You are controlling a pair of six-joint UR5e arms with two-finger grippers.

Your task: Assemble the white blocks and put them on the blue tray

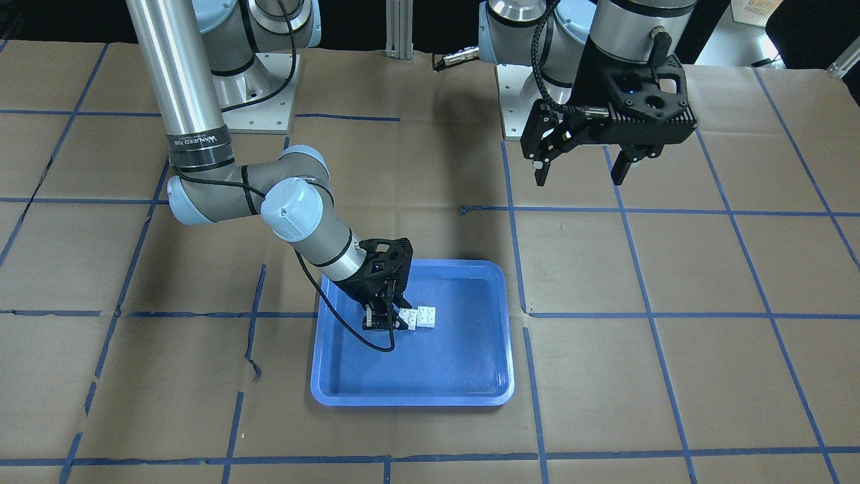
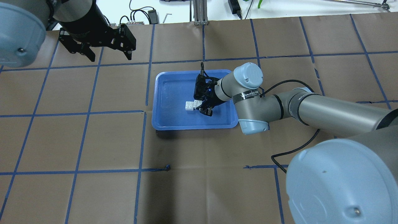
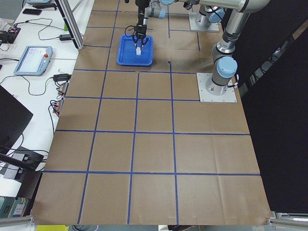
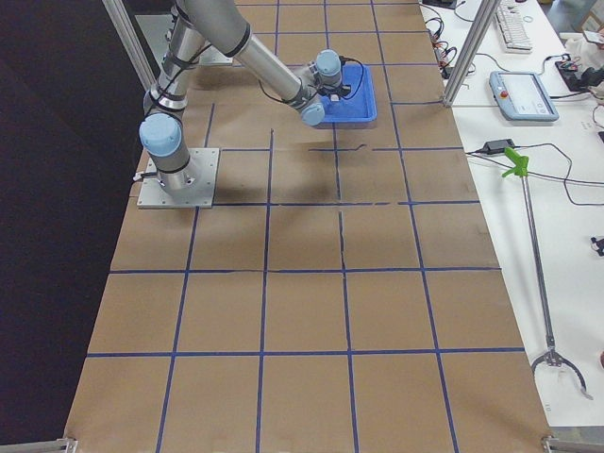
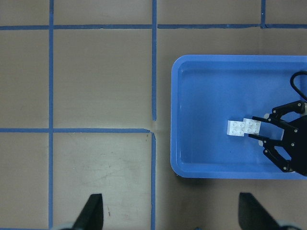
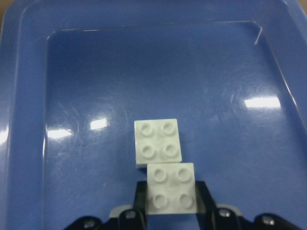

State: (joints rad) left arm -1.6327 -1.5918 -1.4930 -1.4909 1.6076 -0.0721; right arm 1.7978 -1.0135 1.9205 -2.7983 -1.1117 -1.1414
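The right claw [image 6: 171,196] is pinching the nearer of the two white blocks [image 6: 165,165], which are sitting side by side on the floor of the blue tray [image 6: 29,120], probably to set them down. The left claw [image 1: 581,176] is hanging spread and empty, well apart, out of the way.

You're looking at two white blocks [image 1: 424,316], one blue tray [image 1: 470,376], and two tools in all: one left tool [image 1: 580,179] and one right tool [image 1: 390,321].

A robotics lab: grid-taped table [image 3: 154,154], teach pendant [image 3: 32,60].
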